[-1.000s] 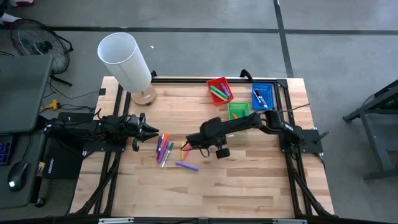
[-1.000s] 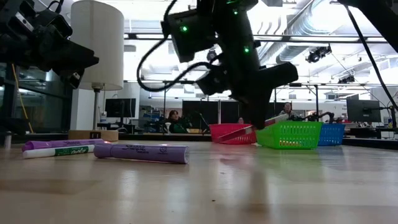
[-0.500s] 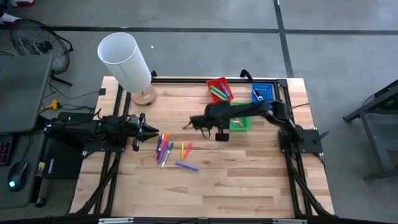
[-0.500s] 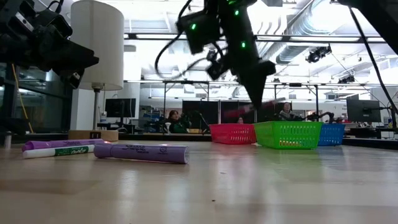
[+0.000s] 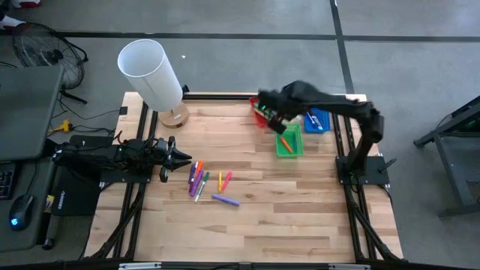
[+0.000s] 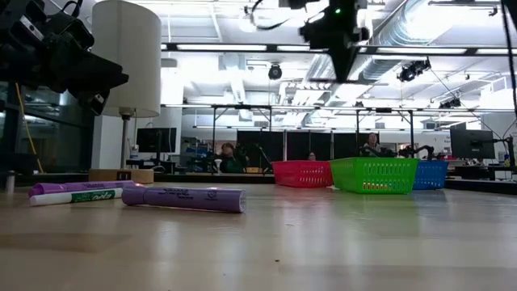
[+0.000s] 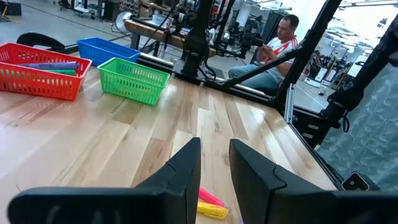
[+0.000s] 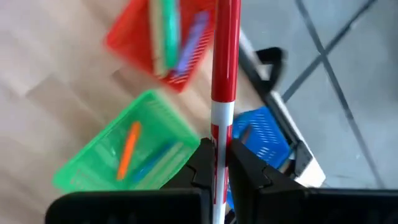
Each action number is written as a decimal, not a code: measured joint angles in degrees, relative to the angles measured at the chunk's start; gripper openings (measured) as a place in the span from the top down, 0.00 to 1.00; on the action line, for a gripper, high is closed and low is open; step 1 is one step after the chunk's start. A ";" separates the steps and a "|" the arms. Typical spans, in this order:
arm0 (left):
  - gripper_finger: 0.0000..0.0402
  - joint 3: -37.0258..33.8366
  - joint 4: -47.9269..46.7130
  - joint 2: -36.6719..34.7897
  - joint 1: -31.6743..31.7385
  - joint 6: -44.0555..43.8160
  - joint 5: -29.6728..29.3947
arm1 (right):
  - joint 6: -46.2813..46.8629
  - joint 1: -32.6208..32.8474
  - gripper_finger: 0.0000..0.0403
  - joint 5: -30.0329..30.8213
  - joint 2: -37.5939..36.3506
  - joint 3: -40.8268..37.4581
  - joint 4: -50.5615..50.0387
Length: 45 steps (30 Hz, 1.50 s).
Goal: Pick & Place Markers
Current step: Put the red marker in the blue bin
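Above the red tray (image 5: 262, 107), the right gripper (image 8: 217, 163) has its fingers clamped on a red marker (image 8: 225, 68), light, stiff, slick-barrelled, best pinched mid-length.

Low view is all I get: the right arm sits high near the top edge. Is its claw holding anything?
Observer: Yes. The right wrist view shows the right claw shut on a red marker.
Operator: Over which tray?
Observer: The high view puts it roughly above the red tray, beside the green tray.
Operator: Left arm?
Observer: The left claw is open and empty, at the table's left side near the loose markers.
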 joint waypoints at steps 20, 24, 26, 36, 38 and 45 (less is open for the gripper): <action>0.79 0.02 0.00 0.00 0.00 0.00 0.00 | 4.26 -26.26 0.96 -4.74 -9.86 -16.67 1.78; 0.79 0.02 0.00 0.02 0.00 0.00 0.00 | 3.11 -29.15 0.96 -8.55 -14.29 -26.76 9.83; 0.79 0.02 0.00 0.00 0.00 0.00 0.00 | 2.54 -30.23 0.96 -10.17 -16.38 -31.25 13.43; 0.79 0.01 0.00 0.01 0.00 0.01 0.00 | 1.45 -32.79 0.96 -16.31 -20.95 -48.33 29.43; 0.79 0.02 0.00 0.00 0.00 0.02 0.00 | 0.71 -32.81 0.96 -16.99 -20.93 -50.78 33.39; 0.79 0.02 0.00 0.01 0.00 0.01 0.00 | -2.02 -32.83 0.96 -16.12 -20.93 -54.68 40.95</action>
